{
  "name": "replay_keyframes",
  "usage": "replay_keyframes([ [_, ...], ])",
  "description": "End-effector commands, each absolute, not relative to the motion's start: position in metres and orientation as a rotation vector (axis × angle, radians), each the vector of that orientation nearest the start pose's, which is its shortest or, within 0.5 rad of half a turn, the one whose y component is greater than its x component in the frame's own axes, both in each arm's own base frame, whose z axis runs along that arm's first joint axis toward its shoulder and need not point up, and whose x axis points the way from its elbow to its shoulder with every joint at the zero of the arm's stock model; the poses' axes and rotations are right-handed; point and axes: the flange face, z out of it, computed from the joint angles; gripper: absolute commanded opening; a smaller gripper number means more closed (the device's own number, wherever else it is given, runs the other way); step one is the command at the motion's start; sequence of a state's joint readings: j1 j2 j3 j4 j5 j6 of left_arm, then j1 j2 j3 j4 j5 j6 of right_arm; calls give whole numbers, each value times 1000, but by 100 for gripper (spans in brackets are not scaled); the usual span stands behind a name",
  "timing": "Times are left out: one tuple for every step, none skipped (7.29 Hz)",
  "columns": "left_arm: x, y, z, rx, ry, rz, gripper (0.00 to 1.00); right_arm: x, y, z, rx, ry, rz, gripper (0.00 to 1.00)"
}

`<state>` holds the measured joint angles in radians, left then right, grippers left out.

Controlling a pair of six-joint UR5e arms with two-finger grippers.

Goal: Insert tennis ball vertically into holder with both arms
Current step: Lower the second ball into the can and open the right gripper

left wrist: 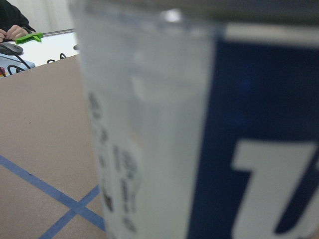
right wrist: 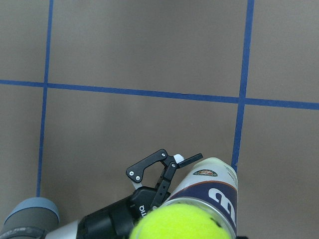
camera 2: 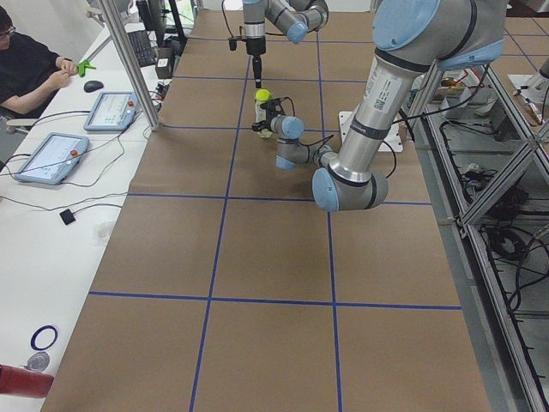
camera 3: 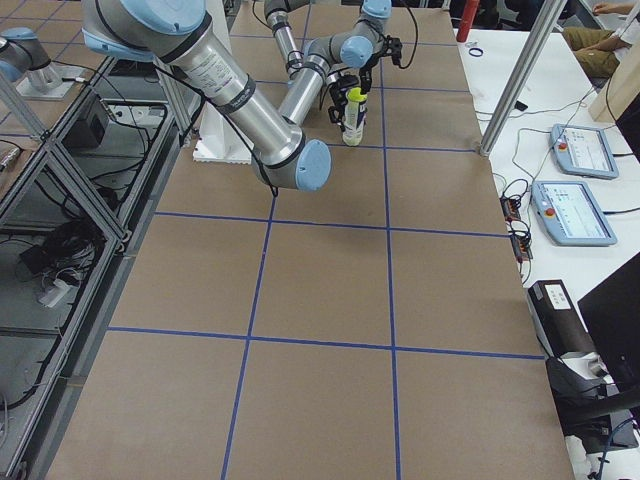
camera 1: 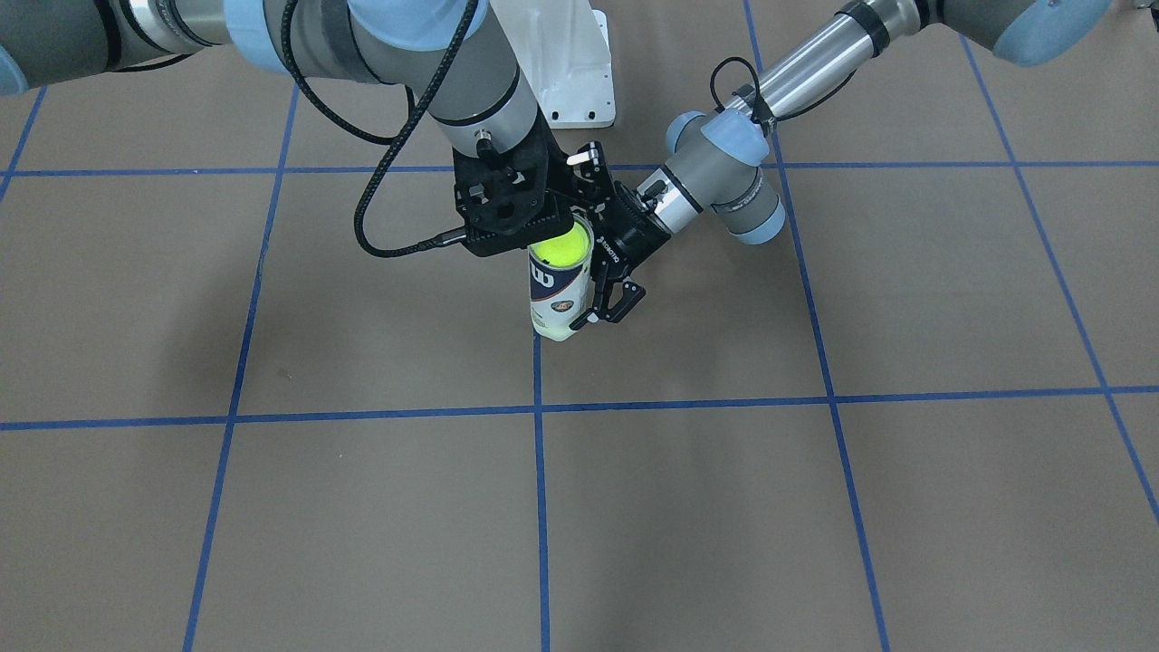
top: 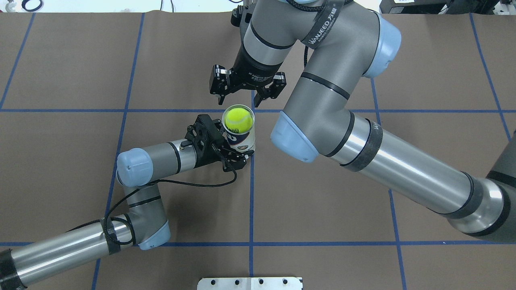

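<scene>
The clear holder (top: 241,139) with its navy and white label stands upright near the table's middle. A yellow-green tennis ball (top: 238,119) sits in its open mouth, also in the front view (camera 1: 561,248). My left gripper (top: 236,150) comes in from the side and is open around the holder's lower half; one of its fingers (right wrist: 164,169) shows beside the holder (right wrist: 209,186). The label fills the left wrist view (left wrist: 209,129). My right gripper (top: 246,96) hangs just beyond and above the mouth, open and empty.
The white base pedestal (camera 1: 570,63) stands behind the holder on the robot's side. Blue tape lines (top: 251,201) grid the brown table cover. A side table with tablets (camera 2: 107,110) and an operator (camera 2: 26,69) lies beyond the far edge.
</scene>
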<state>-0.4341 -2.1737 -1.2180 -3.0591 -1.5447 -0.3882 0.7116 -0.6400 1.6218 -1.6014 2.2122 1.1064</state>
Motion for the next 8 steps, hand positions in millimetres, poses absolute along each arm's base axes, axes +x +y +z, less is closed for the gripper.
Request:
replay_keyframes([
  [580,-419,301,1292,1205,526,99,-463,-494,47,-4,-1104,-35,99],
  [579,-421,301,1295,1202,525,99,-460,-492,44,0,-1110,-37,99],
  [576,-424,302,1297,1195,522,99,-457,-489,42,4,-1117,-41,99],
  [576,-424,305,1293,1193,525,99,-454,-486,39,3,-1118,-42,99],
  [574,-424,307,1294,1196,523,99,-450,-484,38,-9,-1103,-32,99],
  [571,-421,317,1285,1190,528,99,-449,-483,39,-11,-1103,-32,99],
  [557,-423,318,1293,1191,524,99,-449,-483,39,-11,-1103,-32,99],
  [532,-424,327,1301,1180,513,99,-449,-483,39,-12,-1101,-31,99],
])
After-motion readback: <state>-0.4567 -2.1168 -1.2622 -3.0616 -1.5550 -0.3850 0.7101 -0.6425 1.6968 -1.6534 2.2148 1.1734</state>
